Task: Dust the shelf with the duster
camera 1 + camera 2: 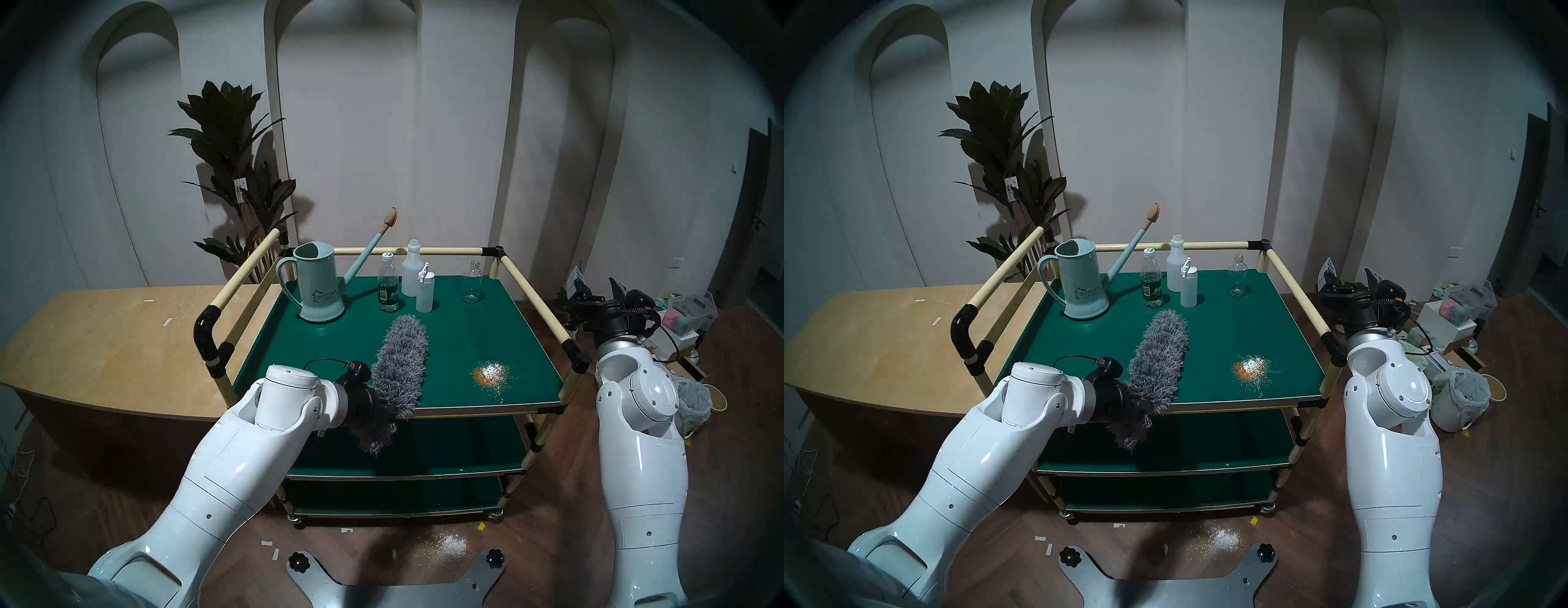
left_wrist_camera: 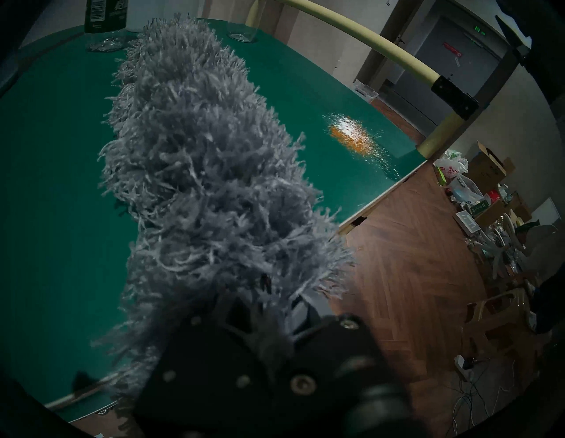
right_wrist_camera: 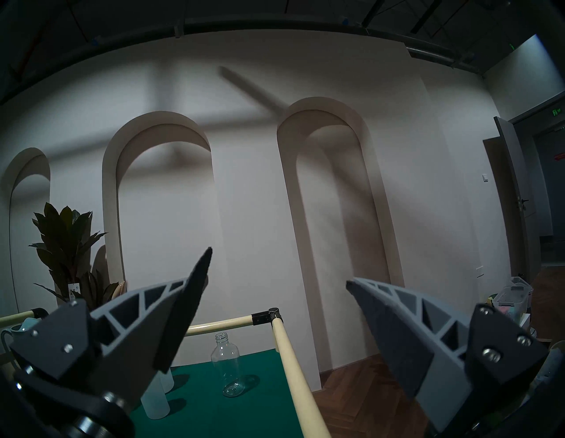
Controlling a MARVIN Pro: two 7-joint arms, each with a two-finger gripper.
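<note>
Shelf [image 1: 466,335] dark green; duster [image 1: 401,361] shaggy grey; powder patch [image 1: 490,373] white-orange; watering can [image 1: 318,288] pale teal.

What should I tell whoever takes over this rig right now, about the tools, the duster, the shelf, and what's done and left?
Left tool: shut on the duster near its base, at the shelf's front edge.
Right tool: open, empty, raised off the shelf's right side.
Duster: head lies across the middle of the shelf, pointing toward the bottles at the back.
Done: duster picked up and on the shelf.
Left: the orange and white powder sits unswept near the front right, to the right of the duster. Sweep it; some powder is already on the floor.
</note>
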